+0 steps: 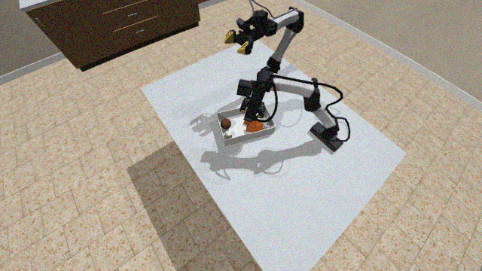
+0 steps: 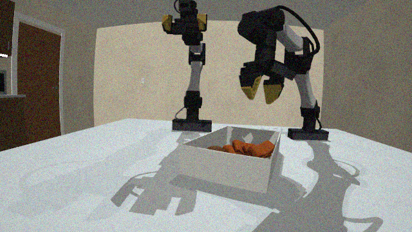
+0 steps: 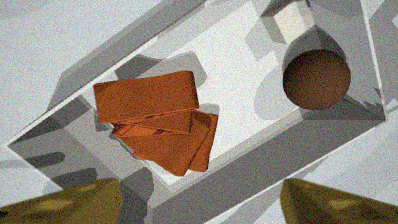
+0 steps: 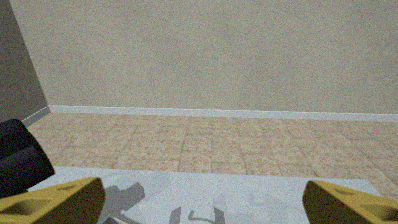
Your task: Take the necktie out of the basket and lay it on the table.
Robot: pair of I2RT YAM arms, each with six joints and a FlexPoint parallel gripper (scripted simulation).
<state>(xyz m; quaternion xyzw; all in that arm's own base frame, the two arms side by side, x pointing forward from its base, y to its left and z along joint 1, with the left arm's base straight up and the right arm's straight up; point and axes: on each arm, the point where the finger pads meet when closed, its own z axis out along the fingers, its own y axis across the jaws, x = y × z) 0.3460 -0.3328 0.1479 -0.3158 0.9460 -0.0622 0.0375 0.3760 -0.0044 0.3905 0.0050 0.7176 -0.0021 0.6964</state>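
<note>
The orange necktie (image 1: 254,126) (image 2: 257,149) (image 3: 145,97) lies folded in a layered stack at one end of the light grey basket (image 1: 250,138) (image 2: 225,171) (image 3: 240,165). The basket stands flat on the table. A brown ball (image 1: 226,123) (image 3: 317,80) and a small whitish block (image 1: 228,133) (image 3: 292,22) are at its other end. My left gripper (image 2: 260,96) (image 3: 200,188) is open and empty, above the basket with its fingers pointing down, near the tie's end. My right gripper (image 1: 236,43) (image 2: 184,24) (image 4: 203,188) is open and empty, raised high, away from the basket.
The white table (image 1: 301,196) (image 2: 80,193) extends around the basket. The basket's walls stand higher than most of the tie. One long table edge is fairly near the ball's end. Both arm bases stand along the opposite side.
</note>
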